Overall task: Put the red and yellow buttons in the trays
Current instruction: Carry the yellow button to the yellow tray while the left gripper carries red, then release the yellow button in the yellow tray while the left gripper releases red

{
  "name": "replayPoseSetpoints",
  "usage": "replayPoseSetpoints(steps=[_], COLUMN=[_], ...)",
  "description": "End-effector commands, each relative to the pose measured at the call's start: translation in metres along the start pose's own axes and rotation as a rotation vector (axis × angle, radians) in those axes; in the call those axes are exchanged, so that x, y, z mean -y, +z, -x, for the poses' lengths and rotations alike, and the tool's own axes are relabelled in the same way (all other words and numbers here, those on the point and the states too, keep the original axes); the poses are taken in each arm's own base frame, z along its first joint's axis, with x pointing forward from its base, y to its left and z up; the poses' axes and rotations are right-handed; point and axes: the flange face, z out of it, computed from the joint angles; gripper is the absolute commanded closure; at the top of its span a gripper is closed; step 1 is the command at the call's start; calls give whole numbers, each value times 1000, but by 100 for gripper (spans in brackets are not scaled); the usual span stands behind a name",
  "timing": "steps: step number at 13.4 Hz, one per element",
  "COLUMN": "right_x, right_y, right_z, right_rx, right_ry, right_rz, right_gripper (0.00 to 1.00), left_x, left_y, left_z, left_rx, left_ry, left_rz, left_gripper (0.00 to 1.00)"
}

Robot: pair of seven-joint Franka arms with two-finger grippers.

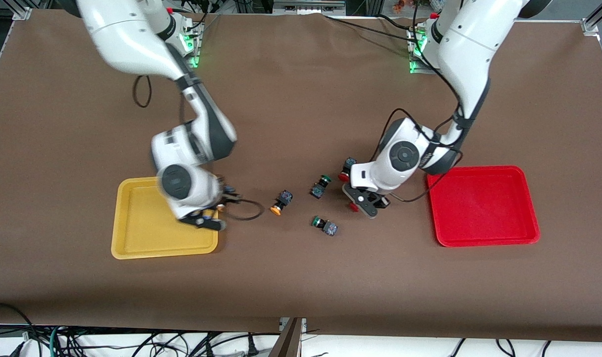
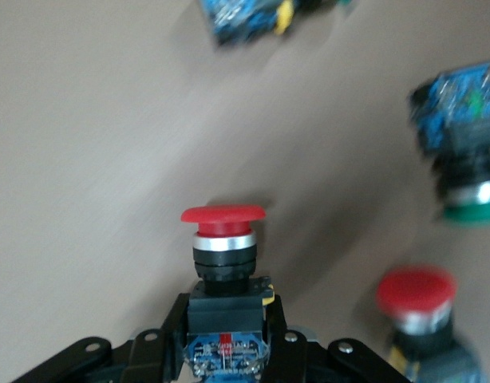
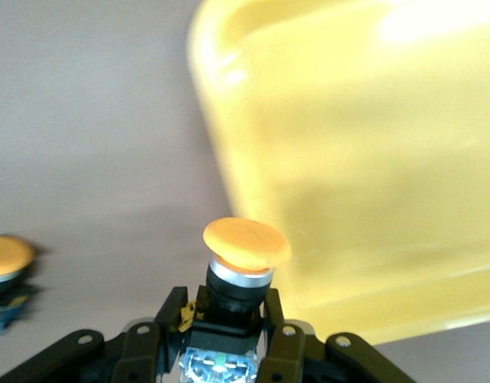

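Observation:
My right gripper (image 1: 215, 212) (image 3: 229, 307) is shut on a yellow-capped button (image 1: 221, 207) (image 3: 245, 246), over the edge of the yellow tray (image 1: 142, 233) (image 3: 357, 159) that faces the table's middle. My left gripper (image 1: 361, 204) (image 2: 227, 307) is shut on a red-capped button (image 1: 354, 207) (image 2: 223, 235), just above the mat between the loose buttons and the red tray (image 1: 484, 208). A second red button (image 1: 348, 169) (image 2: 416, 299) lies beside the left hand, farther from the front camera. A second yellow button (image 1: 281, 202) (image 3: 4, 262) lies on the mat mid-table. Both trays hold nothing.
Two green-capped buttons lie mid-table, one (image 1: 321, 186) (image 2: 467, 159) beside the left gripper and one (image 1: 325, 225) nearer the front camera. The right arm's own black cable (image 1: 244, 210) loops above the mat by the hand. Brown mat all round.

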Motion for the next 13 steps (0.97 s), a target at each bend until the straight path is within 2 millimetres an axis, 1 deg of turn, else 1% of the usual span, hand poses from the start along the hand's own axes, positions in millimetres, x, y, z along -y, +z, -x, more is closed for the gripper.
replayPoseSetpoints(steps=[1,2,3,4,5,6,7,8,9,10,11,12,13], right_x=[-60,-71,-73,-74,-75,-75,-73,-71,-69,-62,-48,-24,-3], right_y=[14,26,32,40,49,57,62,62,57,47,36,26,24], right_z=[-21,-25,-27,-28,-29,-30,-30,-29,-29,-28,-23,-12,-2], right_rx=[51,70,73,76,79,80,86,86,81,72,55,43,35], right_ry=[-96,-104,-105,-106,-106,-106,-109,-110,-109,-121,-135,-158,-126], right_rz=[-20,-18,-13,-2,-3,0,2,2,-2,-9,-13,-14,-6], right_gripper=[100,100,100,100,100,100,100,63,1,0,0,0,0], left_x=[66,91,115,138,169,187,207,217,226,235,233,231,230], left_y=[-54,-72,-86,-90,-90,-84,-67,-50,-35,-20,-13,-14,-21], left_z=[46,58,72,90,114,131,149,159,164,174,174,172,169], left_rx=[109,132,161,183,210,241,269,266,245,238,243,243,240], left_ry=[41,51,55,28,-3,-5,2,35,51,44,49,55,58], left_rz=[28,44,66,77,45,17,27,51,48,59,68,66,61], left_gripper=[86,86,85,84,83,83,83,83,82,71,30,0,0])
